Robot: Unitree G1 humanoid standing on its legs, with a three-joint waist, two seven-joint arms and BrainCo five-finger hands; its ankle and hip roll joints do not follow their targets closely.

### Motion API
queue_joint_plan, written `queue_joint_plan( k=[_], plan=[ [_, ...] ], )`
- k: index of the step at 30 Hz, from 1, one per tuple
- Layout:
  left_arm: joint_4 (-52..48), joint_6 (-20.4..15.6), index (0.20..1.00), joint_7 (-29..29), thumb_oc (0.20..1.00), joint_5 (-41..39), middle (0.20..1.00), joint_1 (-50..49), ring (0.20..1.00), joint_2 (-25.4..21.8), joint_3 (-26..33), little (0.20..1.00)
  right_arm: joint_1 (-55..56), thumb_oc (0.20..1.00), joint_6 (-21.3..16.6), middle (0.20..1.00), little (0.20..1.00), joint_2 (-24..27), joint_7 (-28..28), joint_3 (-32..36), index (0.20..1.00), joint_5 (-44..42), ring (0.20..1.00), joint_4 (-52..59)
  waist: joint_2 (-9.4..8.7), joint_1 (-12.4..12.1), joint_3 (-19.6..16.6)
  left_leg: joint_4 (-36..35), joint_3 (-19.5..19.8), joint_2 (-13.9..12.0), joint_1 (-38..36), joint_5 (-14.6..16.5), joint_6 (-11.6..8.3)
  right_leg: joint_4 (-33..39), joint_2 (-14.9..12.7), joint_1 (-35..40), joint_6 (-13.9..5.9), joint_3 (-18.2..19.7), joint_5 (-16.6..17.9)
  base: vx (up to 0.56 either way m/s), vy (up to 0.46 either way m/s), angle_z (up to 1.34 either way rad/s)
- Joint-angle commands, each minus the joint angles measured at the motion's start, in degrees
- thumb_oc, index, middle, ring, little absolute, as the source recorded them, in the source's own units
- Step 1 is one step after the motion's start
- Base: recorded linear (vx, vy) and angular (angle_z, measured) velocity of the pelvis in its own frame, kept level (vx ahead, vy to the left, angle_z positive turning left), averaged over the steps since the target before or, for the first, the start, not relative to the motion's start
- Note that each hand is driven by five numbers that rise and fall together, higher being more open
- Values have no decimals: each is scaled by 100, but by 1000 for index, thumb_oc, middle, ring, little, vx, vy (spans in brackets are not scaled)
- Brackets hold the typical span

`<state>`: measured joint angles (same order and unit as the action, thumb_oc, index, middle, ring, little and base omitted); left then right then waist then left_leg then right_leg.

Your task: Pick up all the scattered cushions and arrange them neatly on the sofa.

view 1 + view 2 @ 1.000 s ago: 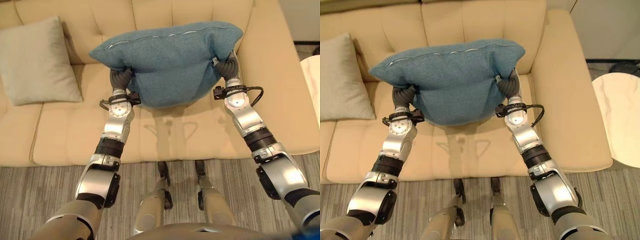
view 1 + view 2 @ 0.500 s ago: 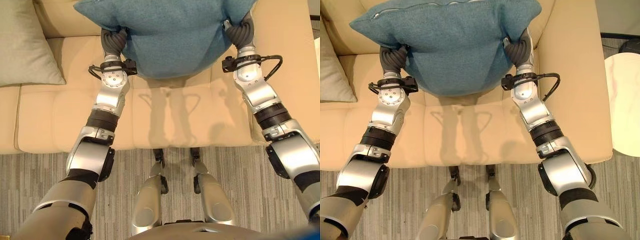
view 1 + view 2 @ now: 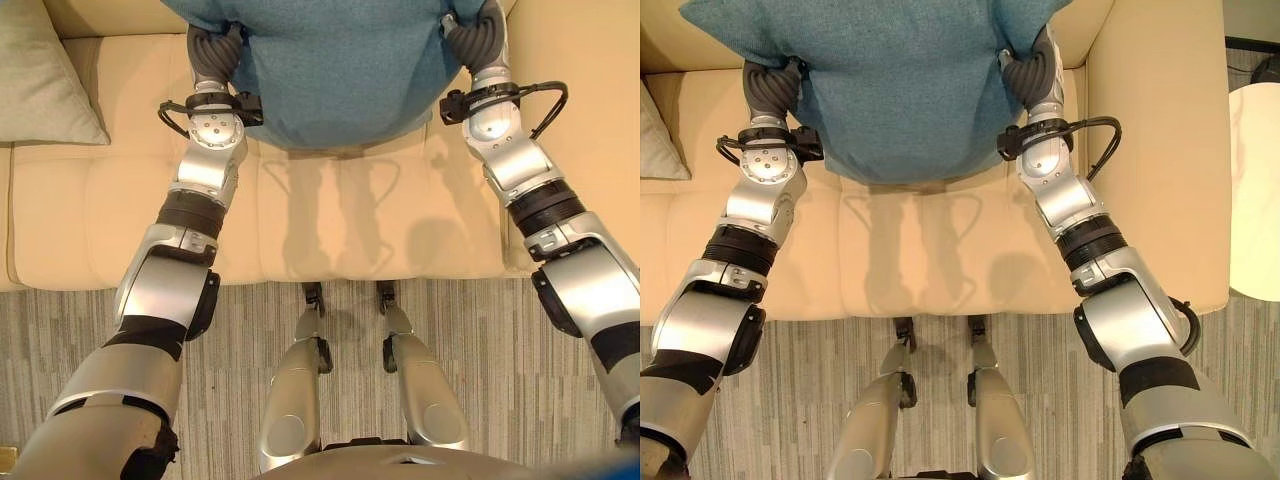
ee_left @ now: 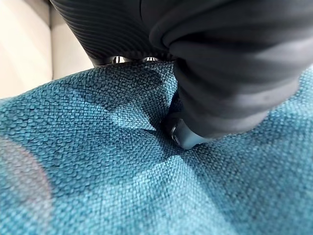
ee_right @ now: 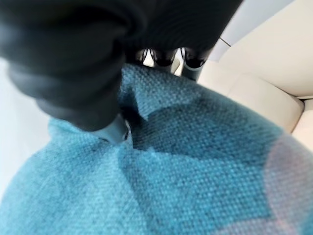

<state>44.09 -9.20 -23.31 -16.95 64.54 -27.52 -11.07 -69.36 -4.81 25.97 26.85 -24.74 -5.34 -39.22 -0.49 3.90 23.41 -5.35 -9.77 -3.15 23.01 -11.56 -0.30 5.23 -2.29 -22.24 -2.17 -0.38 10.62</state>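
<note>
Both hands are clamped on the blue cushion (image 3: 345,70), the left hand (image 3: 210,55) pinching its left edge, the right hand (image 3: 475,40) its right edge, thumbs dug into the cloth. It hangs over the sofa (image 3: 390,220) seat, perhaps just clear of it. The whole view has slid forward since a second ago, so the beige cushion (image 3: 45,75) now sits cropped at the left
</note>
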Motion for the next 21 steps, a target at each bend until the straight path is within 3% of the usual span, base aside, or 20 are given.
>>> queue_joint_plan(
  k=[1,5,11,17,18,19,20,21],
  plan=[
    [-545,-726,200,-100,200,16,200,1010,200,-185,-181,200,-889,200,-540,200,200,39,111,-45,200,226,200,436,94,22,-223,35,239,51,-695,754,-562,-23,-269,526,-323,17,-143,3,-4,7],
    [-421,-695,200,-113,200,53,200,1205,200,-192,-282,200,-1033,200,-551,200,200,78,174,-74,200,245,200,411,47,37,-118,35,230,61,-695,733,-562,-23,-290,548,-327,-14,-107,1,-33,7],
    [51,-564,200,-93,200,296,200,1508,200,-770,-520,200,-1233,200,-613,200,200,182,187,-206,200,379,200,265,54,55,148,35,384,56,-181,616,-543,-23,-301,78,-330,39,-19,-30,-13,-2],
    [121,-541,200,-100,200,271,200,1470,200,-872,-475,200,-1466,200,-565,200,200,383,165,-440,200,409,200,43,62,96,294,35,432,26,168,495,-581,-23,-284,-298,-340,56,83,-11,3,0],
    [149,-548,351,-96,351,254,351,1472,351,-864,-470,351,-1501,200,-556,200,200,402,150,-502,200,397,200,-46,65,96,325,35,432,32,158,492,-587,-23,-280,-292,-335,60,82,-13,12,-4],
    [215,-549,871,-77,871,196,871,1499,871,-880,-489,871,-1652,200,-507,200,200,467,136,-689,200,413,200,-272,62,102,384,35,427,35,118,496,-592,-23,-273,-276,-334,47,91,0,0,0],
    [300,-549,1000,-80,1000,170,1000,1547,1000,-887,-500,1000,-1767,373,-491,373,373,495,140,-792,373,418,373,-422,61,104,416,35,427,31,105,492,-596,-23,-277,-260,-335,40,88,0,0,0],
    [378,-528,1000,-81,1000,154,1000,1613,1000,-909,-523,1000,-1885,953,-463,953,953,541,143,-923,953,465,953,-533,60,108,447,35,427,32,84,499,-596,-23,-278,-244,-334,37,88,0,0,0]
  ],
)
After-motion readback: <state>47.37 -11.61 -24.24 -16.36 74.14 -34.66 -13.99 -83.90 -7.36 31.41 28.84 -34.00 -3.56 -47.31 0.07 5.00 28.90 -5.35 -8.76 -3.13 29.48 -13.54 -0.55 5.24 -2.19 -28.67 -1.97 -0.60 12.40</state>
